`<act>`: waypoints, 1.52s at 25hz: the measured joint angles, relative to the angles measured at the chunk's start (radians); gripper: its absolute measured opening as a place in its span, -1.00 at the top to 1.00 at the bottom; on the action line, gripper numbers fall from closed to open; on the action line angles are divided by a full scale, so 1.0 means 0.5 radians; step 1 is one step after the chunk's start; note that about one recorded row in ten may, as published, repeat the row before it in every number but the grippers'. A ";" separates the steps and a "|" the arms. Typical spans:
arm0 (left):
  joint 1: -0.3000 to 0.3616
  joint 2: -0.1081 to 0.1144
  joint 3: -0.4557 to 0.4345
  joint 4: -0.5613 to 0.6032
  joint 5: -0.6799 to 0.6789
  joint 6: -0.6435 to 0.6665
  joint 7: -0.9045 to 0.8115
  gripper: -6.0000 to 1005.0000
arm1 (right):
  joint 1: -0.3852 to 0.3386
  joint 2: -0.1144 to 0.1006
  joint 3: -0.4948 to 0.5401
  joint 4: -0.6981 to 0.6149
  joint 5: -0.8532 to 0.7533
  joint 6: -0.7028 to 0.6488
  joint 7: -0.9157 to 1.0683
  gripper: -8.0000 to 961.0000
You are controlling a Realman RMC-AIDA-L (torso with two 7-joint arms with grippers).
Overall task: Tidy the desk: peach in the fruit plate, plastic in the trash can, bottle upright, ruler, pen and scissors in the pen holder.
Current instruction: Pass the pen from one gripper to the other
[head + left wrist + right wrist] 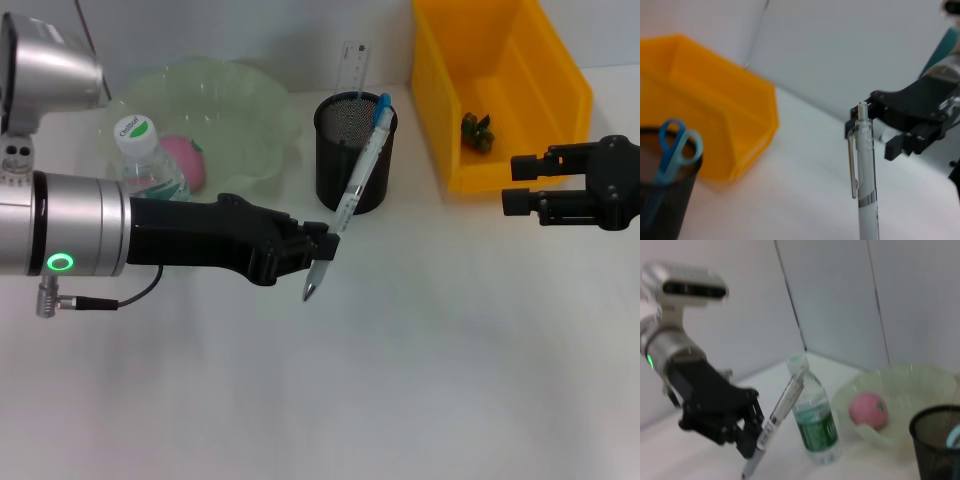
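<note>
left gripper (322, 250) clamps tilted pen (352, 196) beside pen holder (352, 150) rim.

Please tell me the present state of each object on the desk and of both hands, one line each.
pen: tilted, held by left hand, not in holder
pen holder: upright, holds scissors and ruler
bottle: upright, capped
peach: in fruit plate
trash can: holds a small dark item
right hand: open, holding nothing
</note>
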 joint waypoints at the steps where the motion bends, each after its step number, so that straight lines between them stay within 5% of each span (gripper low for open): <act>1: 0.005 0.001 -0.005 -0.036 -0.049 -0.003 0.071 0.73 | -0.011 -0.004 0.004 0.033 0.042 -0.003 -0.018 -0.24; 18: -0.014 0.005 -0.103 -0.583 -0.678 0.095 0.857 0.72 | -0.034 0.012 -0.006 0.474 0.406 -0.083 -0.341 -0.24; 29: -0.078 -0.006 -0.081 -0.798 -0.795 0.115 1.084 0.72 | 0.089 0.134 -0.018 0.587 0.436 -0.105 -0.410 -0.24; 38: -0.095 -0.007 -0.078 -0.832 -0.809 0.120 1.140 0.72 | 0.135 0.156 -0.015 0.650 0.436 -0.108 -0.443 -0.24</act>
